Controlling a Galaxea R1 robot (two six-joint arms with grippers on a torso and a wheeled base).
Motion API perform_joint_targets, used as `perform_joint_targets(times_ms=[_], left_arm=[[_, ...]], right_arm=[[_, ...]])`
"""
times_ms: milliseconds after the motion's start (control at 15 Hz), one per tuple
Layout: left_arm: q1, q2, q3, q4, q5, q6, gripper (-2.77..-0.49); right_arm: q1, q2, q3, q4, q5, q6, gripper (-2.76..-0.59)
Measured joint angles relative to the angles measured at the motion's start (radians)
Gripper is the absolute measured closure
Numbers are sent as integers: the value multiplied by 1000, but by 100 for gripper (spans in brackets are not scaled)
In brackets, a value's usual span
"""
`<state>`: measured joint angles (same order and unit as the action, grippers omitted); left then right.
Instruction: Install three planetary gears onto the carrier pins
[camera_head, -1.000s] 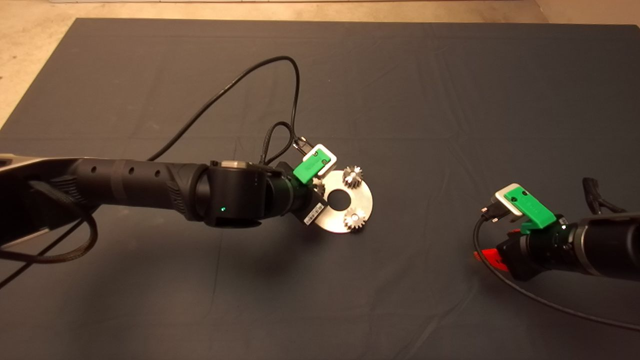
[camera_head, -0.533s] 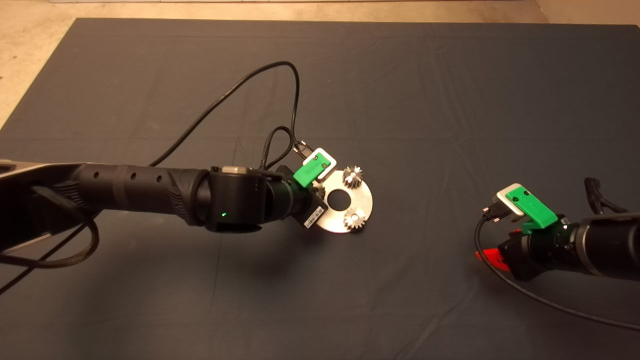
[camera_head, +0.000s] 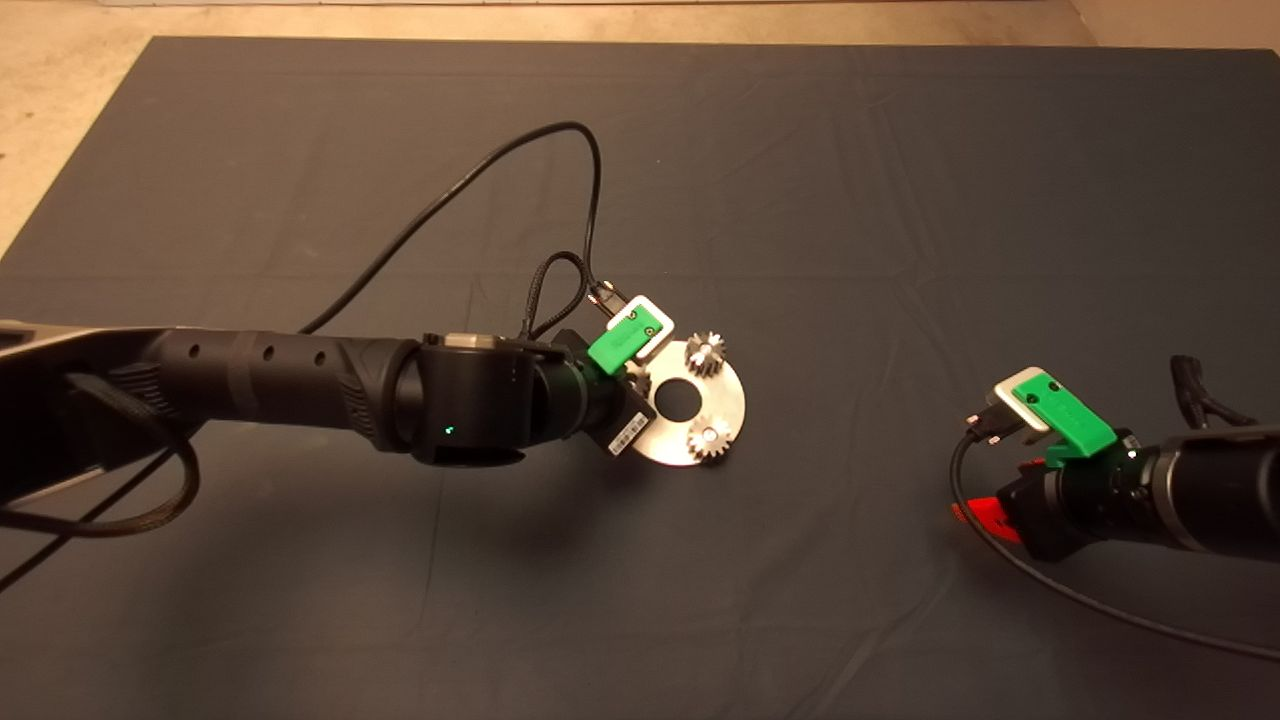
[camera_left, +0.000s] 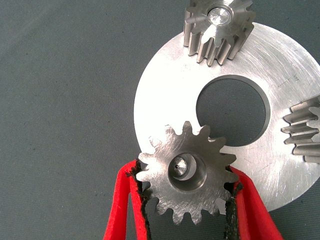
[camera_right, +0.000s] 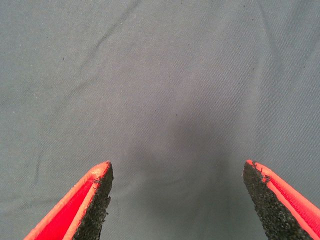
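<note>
The left gripper (camera_head: 640, 385) has come down slightly over the plate.

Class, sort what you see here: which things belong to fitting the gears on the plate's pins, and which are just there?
Part of the job:
- third gear, held by the left gripper over the plate
- two seated gears

Just there:
- right gripper, open over bare mat
- black cable

Silver plate (camera_left: 165, 100), steel-grey gears (camera_left: 187, 172), red pincer fingers (camera_left: 122, 210), dark grey mat (camera_head: 900, 200).
</note>
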<state>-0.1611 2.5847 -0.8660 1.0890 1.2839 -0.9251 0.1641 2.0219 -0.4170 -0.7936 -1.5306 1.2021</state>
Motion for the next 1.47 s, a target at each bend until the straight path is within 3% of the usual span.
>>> perform_joint_targets(times_ms=[1467], left_arm=[[0,-6,-5,0,-2,8,-55]], right_arm=[[0,0,0,0,0,0,-192]])
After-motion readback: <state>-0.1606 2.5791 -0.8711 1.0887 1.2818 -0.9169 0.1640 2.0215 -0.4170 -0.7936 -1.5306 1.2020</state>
